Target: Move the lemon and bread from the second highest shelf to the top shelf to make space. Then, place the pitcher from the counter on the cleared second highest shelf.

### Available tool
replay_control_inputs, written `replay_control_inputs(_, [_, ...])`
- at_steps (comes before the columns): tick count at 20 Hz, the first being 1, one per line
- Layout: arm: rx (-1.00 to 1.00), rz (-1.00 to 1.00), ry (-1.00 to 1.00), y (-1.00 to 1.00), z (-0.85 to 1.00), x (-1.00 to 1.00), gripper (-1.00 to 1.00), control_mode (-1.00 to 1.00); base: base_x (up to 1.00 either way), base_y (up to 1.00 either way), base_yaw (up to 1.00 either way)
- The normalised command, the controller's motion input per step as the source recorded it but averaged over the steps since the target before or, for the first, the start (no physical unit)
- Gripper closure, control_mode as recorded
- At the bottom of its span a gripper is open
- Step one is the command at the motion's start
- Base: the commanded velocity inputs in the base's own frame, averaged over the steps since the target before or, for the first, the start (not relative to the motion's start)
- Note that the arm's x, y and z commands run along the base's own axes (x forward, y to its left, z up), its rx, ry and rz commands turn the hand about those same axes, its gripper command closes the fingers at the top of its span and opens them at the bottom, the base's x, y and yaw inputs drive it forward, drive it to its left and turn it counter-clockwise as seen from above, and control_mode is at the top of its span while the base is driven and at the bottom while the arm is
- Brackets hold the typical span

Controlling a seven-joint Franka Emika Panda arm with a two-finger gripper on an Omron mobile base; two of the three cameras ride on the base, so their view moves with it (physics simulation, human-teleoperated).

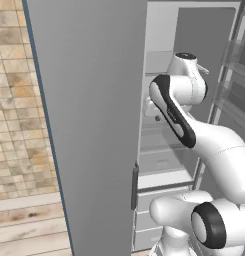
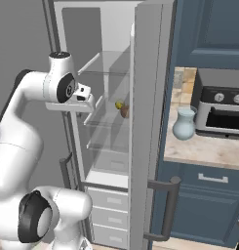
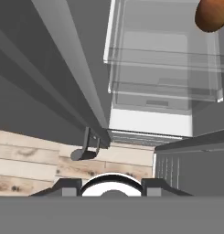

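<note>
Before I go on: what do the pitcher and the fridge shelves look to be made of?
The pitcher: probably glass or clear plastic, pale blue-grey and glossy; the counter shows faintly through it. The second highest shelf: clear glass or acrylic with a pale rim; the lower shelves show through it.

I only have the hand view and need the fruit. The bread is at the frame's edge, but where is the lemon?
Observer: In the right base view the lemon sits just left of the bread, on the second highest shelf.
Operator: Is the pitcher off the counter?
Observer: No, the pitcher stands upright on the counter, beside the oven.
Operator: Is the gripper near the lemon?
Observer: The gripper is left of it, apart from it, holding nothing.
</note>
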Motion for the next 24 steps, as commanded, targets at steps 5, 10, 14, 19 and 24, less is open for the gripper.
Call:
replay_control_inputs(5, [0.0,0.0,-0.1,-0.01,-0.08,-0.22,-1.0,-1.0,0.0,0.0,0.0])
replay_control_inputs(10, [0.0,-0.01,-0.43,-0.24,-0.32,-0.32,-1.0,-1.0,0.0,0.0,0.0])
replay_control_inputs(14, [0.0,-0.06,-0.39,-0.39,-0.38,-0.15,-1.0,-1.0,0.0,0.0,0.0])
replay_control_inputs(19, [0.0,-0.14,-0.2,-0.3,-0.25,0.0,-1.0,-1.0,0.0,0.0,0.0])
replay_control_inputs(24, [0.0,-0.18,-0.01,-0.2,-0.01,0.0,-1.0,-1.0,0.0,0.0,0.0])
